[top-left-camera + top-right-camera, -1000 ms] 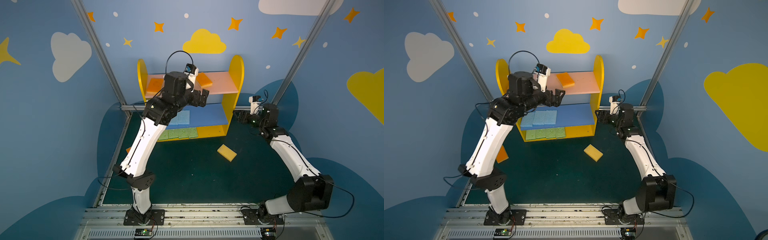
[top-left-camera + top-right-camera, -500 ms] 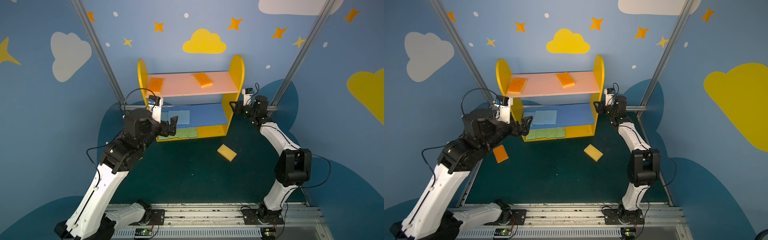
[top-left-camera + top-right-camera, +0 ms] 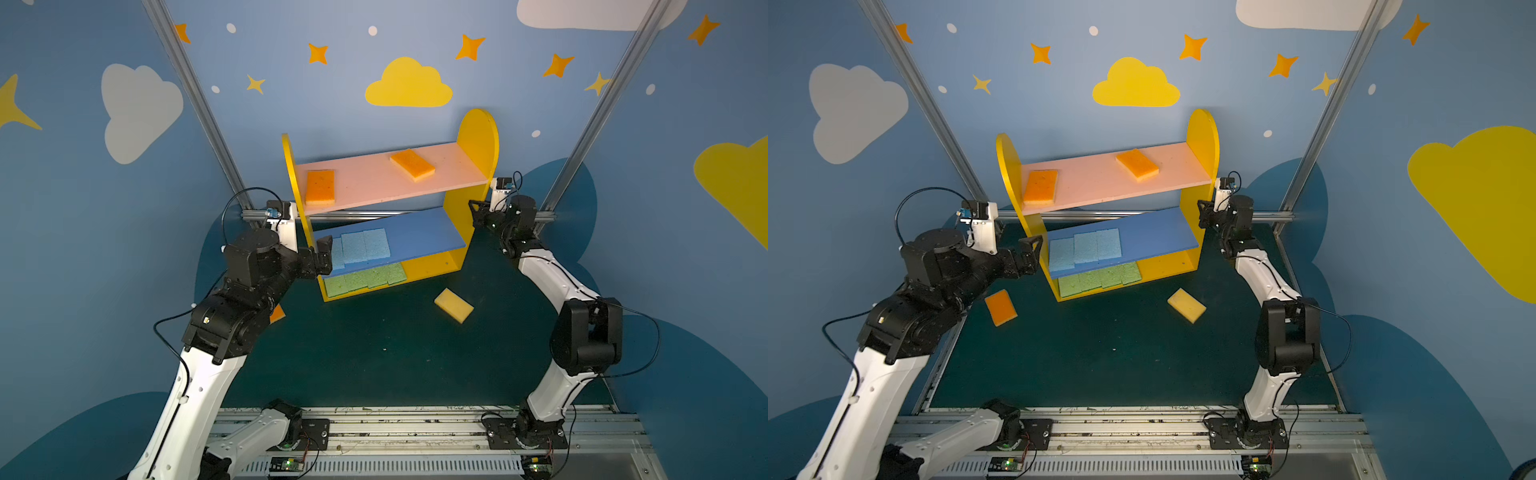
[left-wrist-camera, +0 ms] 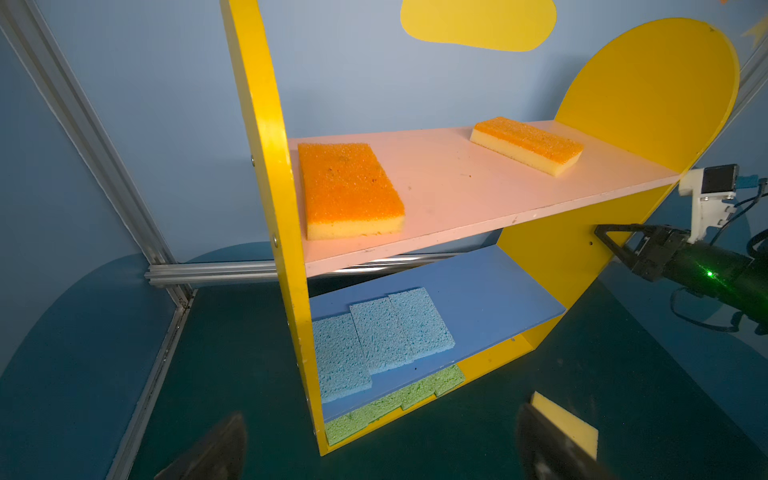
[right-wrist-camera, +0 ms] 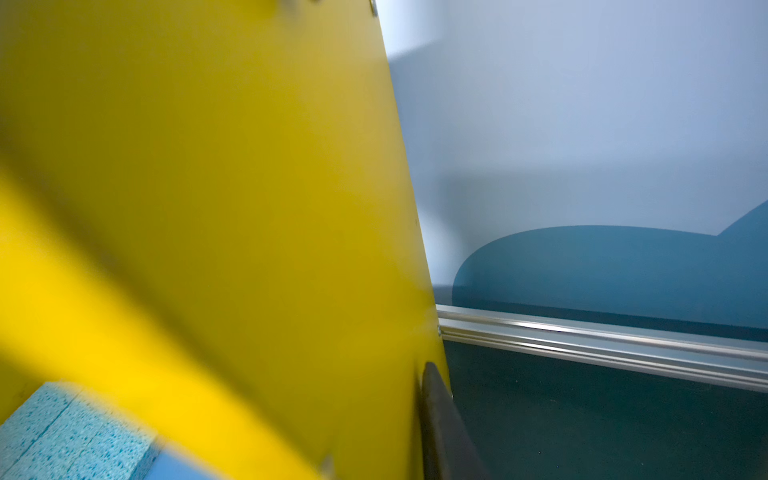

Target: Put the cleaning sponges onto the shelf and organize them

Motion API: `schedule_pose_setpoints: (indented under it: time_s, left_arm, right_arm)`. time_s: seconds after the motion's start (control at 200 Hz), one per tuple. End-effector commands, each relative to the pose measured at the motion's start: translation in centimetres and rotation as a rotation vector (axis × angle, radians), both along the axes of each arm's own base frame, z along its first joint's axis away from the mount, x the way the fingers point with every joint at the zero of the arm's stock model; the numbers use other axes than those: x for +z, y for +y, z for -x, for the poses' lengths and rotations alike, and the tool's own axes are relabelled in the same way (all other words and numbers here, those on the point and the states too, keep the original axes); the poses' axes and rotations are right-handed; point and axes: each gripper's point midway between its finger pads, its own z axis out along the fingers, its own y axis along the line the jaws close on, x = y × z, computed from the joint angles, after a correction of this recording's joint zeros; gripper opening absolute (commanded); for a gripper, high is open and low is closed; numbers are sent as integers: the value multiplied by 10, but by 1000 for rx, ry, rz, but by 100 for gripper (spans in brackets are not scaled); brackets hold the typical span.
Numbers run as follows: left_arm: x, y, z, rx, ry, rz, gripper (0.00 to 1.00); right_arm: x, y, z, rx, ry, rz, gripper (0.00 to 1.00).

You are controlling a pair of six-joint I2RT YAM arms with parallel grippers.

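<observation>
Two orange sponges (image 3: pixel 320 187) lie on the shelf's (image 3: pixel 428 266) pink board (image 3: pixel 374 183), blue sponges (image 3: pixel 361 247) and green sponges (image 3: pixel 365 278) on the boards (image 3: pixel 419 232) below, and two more sponges (image 3: pixel 1187 305) on the tabletop (image 3: pixel 374 353) at mid-frame. Your left hand (image 3: pixel 325 257) hangs wide open by the shelf's left panel (image 3: pixel 291 174); your right hand (image 3: pixel 476 214) touches the right panel (image 3: pixel 478 137), nearly closed.

Dark green mat (image 3: pixel 374 353), aluminium frame posts (image 3: pixel 198 104), blue wall (image 3: pixel 332 104) with yellow cloud (image 3: pixel 409 85), orange stars (image 3: pixel 469 46)

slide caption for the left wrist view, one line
Shelf holding two orange sponges on the pink board, blue sponges below, green sponges lowest; right gripper beside its side panel.
</observation>
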Motion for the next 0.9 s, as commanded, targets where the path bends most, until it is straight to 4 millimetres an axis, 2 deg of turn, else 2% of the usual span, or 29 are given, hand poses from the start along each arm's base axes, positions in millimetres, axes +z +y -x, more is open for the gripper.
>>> schedule_pose_setpoints:
  time_s: [0.0,0.195,0.36,0.516,0.731,0.896]
  left_arm:
    - [-2,1,4,-8,6,15,100]
    - [3,1,6,-17,-4,19,100]
    - [8,-3,5,-41,-8,16,100]
    - [17,-13,0,-82,-19,33,100]
    - [29,-39,-18,-175,-3,88,95]
    - [43,-75,-35,-260,-3,74,92]
  right_arm:
    - [26,25,19,88,-43,-32,3]
    - [40,33,45,84,-34,-49,0]
    - [50,38,75,74,-7,-70,0]
    - [47,48,107,85,51,-91,0]
    - [41,59,148,91,94,-139,0]
    - [40,65,170,109,125,-185,0]
